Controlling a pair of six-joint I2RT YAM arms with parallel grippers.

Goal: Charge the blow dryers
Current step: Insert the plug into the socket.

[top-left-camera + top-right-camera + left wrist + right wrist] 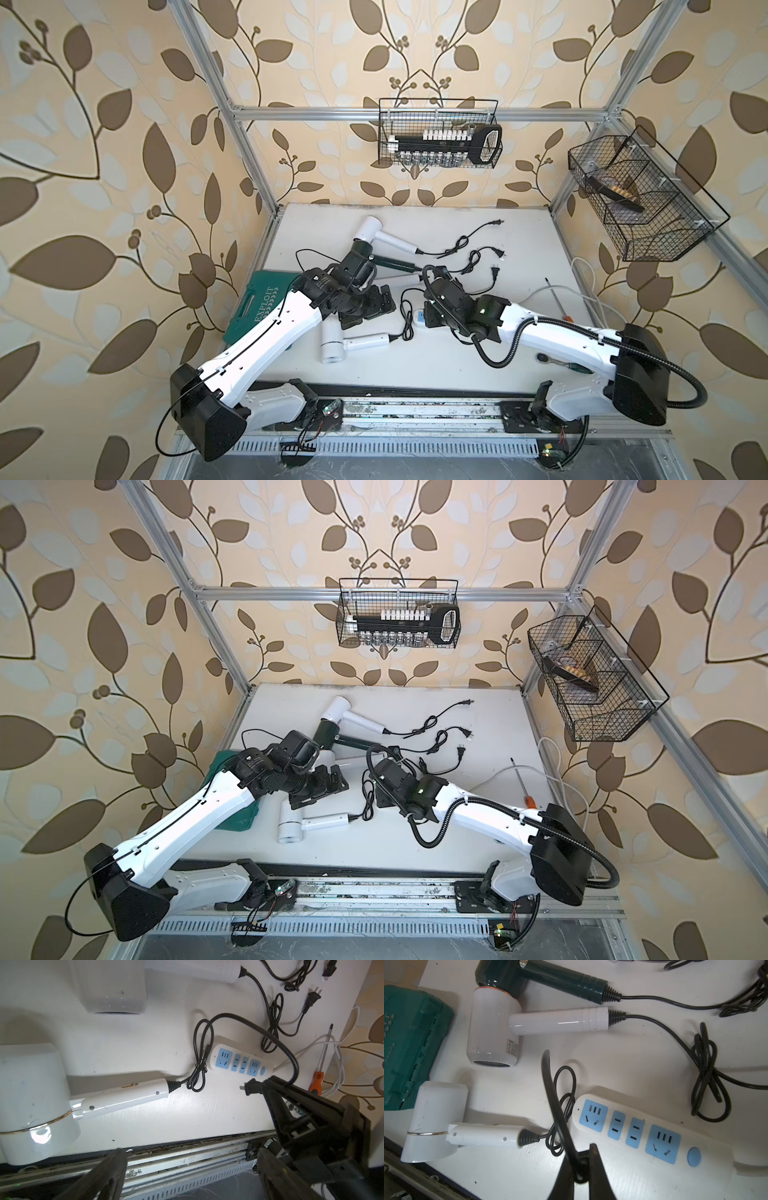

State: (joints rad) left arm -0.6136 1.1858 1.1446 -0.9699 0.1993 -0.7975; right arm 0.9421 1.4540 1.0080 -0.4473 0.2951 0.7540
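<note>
Brightness: bright and even in all views.
Shadows: soft grey ones beside the white plastic dryer head (31, 1095) on the white tabletop (145, 1043).
Glare: a small spot on that glossy head.
Blur: the black fingers (108, 1172) of the left gripper (190, 1150), close to the lens.
Distortion: the leaf-pattern wallpaper (62, 257) is stretched at the edges of both top views.

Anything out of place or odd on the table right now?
An orange-handled screwdriver lies loose between the power strip and the right edge of the table; it has no part in charging. Nothing looks spilled or broken.
</note>
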